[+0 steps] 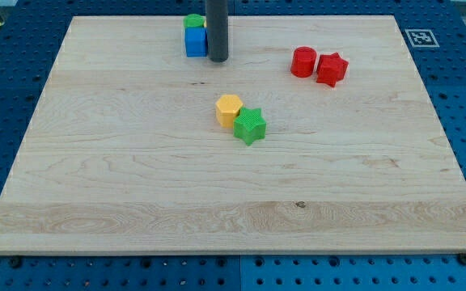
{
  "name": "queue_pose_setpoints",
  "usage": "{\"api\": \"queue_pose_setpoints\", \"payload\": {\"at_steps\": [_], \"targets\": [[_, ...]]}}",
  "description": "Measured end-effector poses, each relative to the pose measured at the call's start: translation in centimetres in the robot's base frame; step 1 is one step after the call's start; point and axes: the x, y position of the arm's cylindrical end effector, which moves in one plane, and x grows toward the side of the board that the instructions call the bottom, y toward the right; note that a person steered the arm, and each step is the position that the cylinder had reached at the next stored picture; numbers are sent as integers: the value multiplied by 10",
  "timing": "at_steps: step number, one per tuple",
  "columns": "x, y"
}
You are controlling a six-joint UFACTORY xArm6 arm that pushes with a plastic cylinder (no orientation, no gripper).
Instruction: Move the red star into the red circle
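Note:
The red star [332, 69] lies on the wooden board at the view's upper right, touching or nearly touching the red circle [303, 61], which sits just to its left. My tip [218, 59] rests on the board near the view's top centre, right beside the blue block [195, 42]. The tip is about a hundred pixels to the left of the red circle, apart from both red blocks.
A green block [193, 22] sits behind the blue block, touching it. A yellow block [228, 109] and a green star [250, 125] lie together at the board's middle. The board [95, 162] is bounded by a blue perforated table [6, 65]; a marker tag [420, 37] lies at the upper right.

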Motion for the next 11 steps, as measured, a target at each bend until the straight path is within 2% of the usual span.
{"api": "queue_pose_setpoints", "payload": {"at_steps": [1, 3, 4, 6, 8, 10, 11], "targets": [[3, 38], [78, 129], [81, 187], [80, 261], [68, 219], [15, 180], [4, 148]]}}
